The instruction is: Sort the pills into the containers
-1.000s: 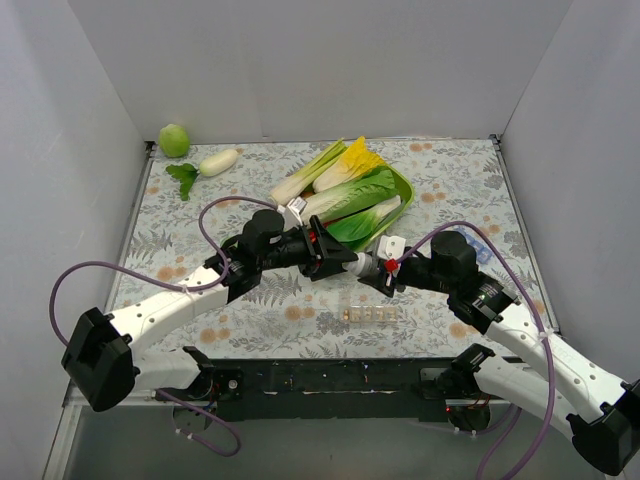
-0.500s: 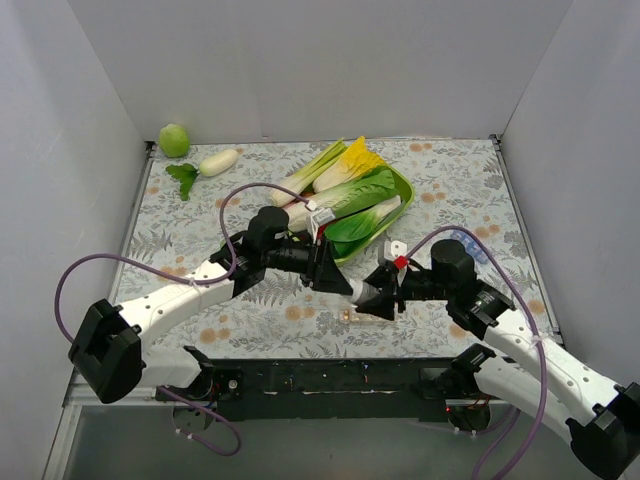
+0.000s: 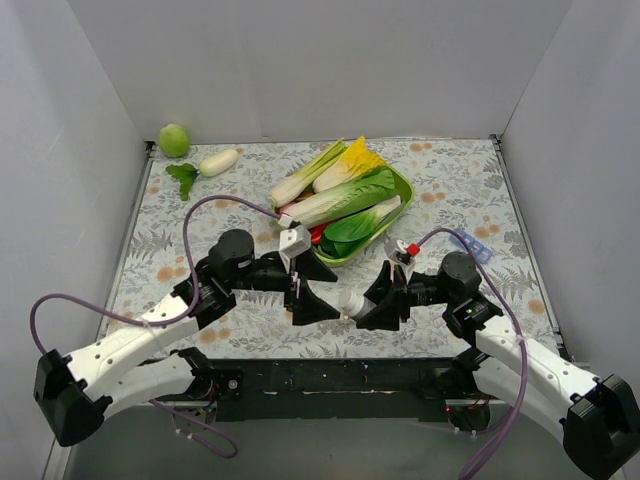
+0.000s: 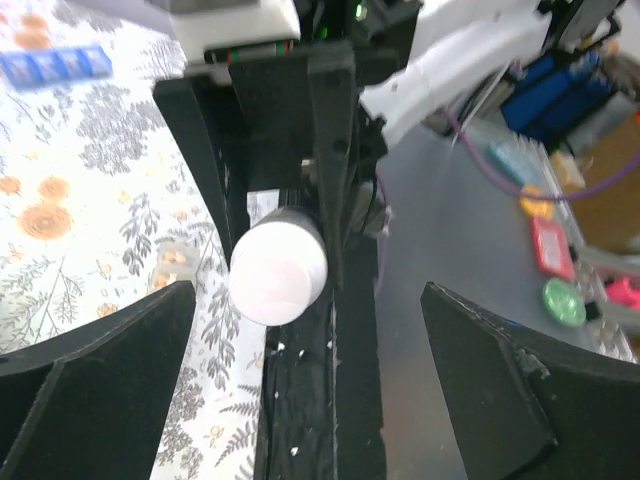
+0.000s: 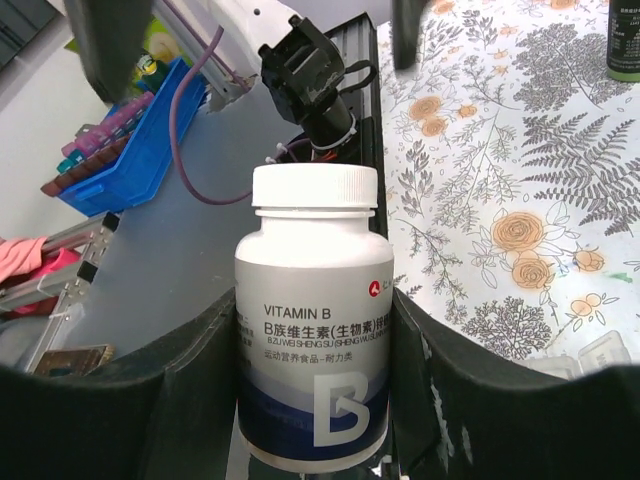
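A white vitamin B bottle [image 5: 315, 300] with its cap on lies level, well above the front part of the table, with my right gripper [image 5: 312, 345] shut on its body. In the top view the bottle [image 3: 351, 303] points left from the right gripper [image 3: 372, 306]. My left gripper [image 3: 306, 302] stands open just left of the cap and is not touching it. The left wrist view looks straight at the cap [image 4: 278, 270] from between the wide-open left gripper [image 4: 308, 335]. A bit of the translucent containers [image 4: 176, 258] shows beside the right gripper's fingers [image 4: 335, 150]. No pills are in view.
A green bowl [image 3: 402, 186] of leafy vegetables stands behind the grippers. A blue pill organiser [image 3: 475, 248] lies at the right. A green apple [image 3: 174, 139] and a white radish [image 3: 218, 161] sit at the far left. A dark bottle [image 5: 625, 40] stands on the cloth. The black front rail [image 4: 300, 410] runs below.
Both grippers moved from mid-table toward the front edge. The left gripper let go of the bottle's cap end, opened wide and drew back left. The right gripper kept its hold on the bottle.
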Available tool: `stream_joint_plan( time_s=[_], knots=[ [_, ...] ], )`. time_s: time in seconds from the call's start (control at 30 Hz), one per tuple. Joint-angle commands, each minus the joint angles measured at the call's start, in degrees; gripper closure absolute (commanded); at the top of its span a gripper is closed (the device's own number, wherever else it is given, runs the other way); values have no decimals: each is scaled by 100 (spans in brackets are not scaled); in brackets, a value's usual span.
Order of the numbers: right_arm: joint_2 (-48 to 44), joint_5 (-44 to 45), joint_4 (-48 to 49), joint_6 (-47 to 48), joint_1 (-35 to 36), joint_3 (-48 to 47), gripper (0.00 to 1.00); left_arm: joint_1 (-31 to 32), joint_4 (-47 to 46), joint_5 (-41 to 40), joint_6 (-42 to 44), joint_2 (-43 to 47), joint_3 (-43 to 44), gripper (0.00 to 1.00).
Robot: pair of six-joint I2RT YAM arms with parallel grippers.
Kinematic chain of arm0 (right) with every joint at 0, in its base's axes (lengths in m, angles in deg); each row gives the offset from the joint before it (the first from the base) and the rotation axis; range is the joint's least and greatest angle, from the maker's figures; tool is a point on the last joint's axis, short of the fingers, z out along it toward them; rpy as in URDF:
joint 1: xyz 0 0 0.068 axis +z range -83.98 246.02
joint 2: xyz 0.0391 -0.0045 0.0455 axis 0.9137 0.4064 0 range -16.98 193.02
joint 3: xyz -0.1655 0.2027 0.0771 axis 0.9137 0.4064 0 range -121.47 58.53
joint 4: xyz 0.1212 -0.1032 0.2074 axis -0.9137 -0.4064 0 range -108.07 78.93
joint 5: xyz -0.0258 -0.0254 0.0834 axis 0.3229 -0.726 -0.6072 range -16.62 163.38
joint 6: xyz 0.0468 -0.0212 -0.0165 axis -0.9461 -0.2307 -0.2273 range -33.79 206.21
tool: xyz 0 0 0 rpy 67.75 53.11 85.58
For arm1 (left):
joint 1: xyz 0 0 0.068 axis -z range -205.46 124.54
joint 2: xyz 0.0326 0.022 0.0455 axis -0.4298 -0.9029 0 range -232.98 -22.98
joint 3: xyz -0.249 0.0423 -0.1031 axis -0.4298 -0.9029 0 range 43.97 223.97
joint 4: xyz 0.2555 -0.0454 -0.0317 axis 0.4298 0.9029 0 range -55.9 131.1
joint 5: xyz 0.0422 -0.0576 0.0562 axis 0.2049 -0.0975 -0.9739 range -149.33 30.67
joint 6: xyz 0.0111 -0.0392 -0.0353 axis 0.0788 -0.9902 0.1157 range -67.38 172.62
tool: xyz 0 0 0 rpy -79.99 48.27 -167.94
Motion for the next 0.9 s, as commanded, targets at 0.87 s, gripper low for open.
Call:
stream_joint_plan(
  time_s=[0.87],
  knots=[
    [-467,3736,-4319,6873,94,-2608,99,20,-350,-3529,-6421,-79,725,2]
  ],
)
